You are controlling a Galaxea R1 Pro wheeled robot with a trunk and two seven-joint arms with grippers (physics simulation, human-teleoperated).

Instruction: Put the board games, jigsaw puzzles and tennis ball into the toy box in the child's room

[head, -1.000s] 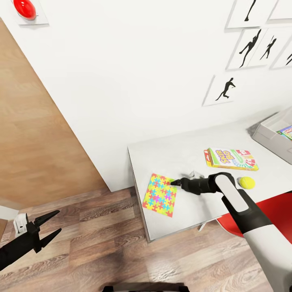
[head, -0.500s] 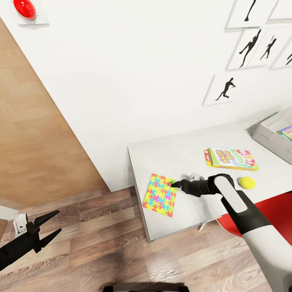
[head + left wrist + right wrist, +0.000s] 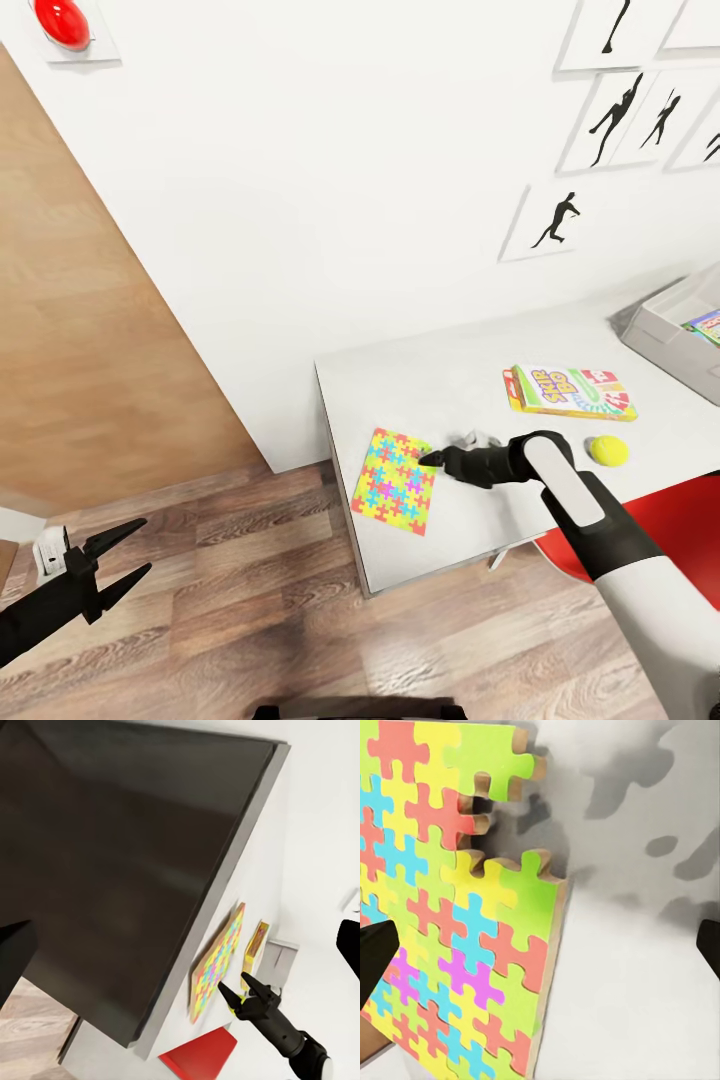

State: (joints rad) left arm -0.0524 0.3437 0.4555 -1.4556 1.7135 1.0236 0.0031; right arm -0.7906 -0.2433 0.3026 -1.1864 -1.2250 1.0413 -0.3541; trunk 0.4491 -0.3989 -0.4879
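Table (image 3: 440,372) carries most of what is left: toy box (image 3: 668,340) at its far right edge with one colourful item inside, Skip-Bo (image 3: 568,391) mid-top, puzzle (image 3: 396,480) near the front left corner, ball (image 3: 608,451) by the front edge. Right gripper (image 3: 432,459), jaws apart, reaches the puzzle's edge without gripping; left gripper (image 3: 128,553) hangs open over the floor.

Your table (image 3: 440,375): puzzle (image 3: 396,479) at near-left edge, Skip-Bo (image 3: 569,391) mid, ball (image 3: 608,451) near it, toy box (image 3: 668,338) far right.
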